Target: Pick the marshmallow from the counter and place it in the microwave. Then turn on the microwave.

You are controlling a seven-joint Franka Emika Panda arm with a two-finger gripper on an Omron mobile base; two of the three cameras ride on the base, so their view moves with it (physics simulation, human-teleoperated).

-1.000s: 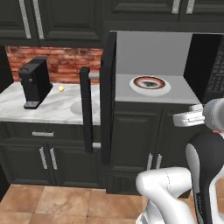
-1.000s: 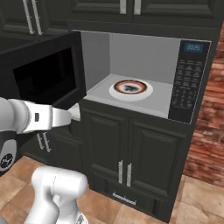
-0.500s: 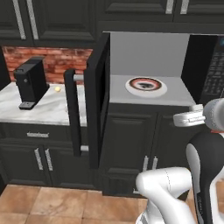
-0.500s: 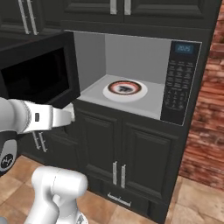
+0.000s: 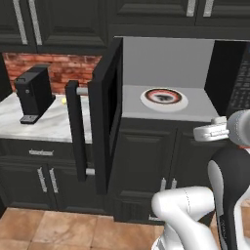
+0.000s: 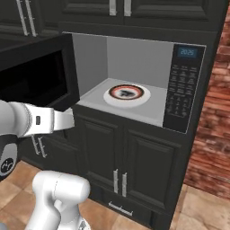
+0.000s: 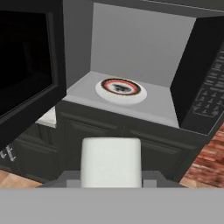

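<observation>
We hold the small whitish-grey marshmallow cube (image 7: 111, 162) clamped in our half-closed two-finger gripper (image 7: 111, 175), in front of the large black built-in microwave (image 6: 184, 85). Its dark glass door (image 5: 108, 112) stands open, and the red-ringed white turntable (image 7: 121, 89) sits inside.

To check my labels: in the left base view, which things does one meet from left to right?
Coffee machine → small yellow ball → microwave door handle → open microwave door → turntable → keypad.
</observation>
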